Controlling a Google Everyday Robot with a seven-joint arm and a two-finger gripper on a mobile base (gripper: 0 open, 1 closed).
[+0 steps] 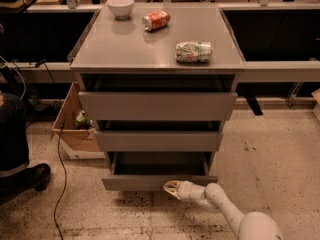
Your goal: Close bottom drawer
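The bottom drawer (150,182) of the grey cabinet (157,54) stands pulled out, its plain grey front nearest me and its dark grey box interior showing behind it. My gripper (170,187) is at the end of the white arm that reaches in from the lower right. It sits low against the drawer front, right of its middle, near the floor.
The middle drawer (159,140) and top drawer (157,105) fronts are above. On the cabinet top lie a white bowl (120,6), an orange can (156,20) and a crushed green can (194,51). A cardboard box (75,129), a cable and a person's shoe (25,179) are left.
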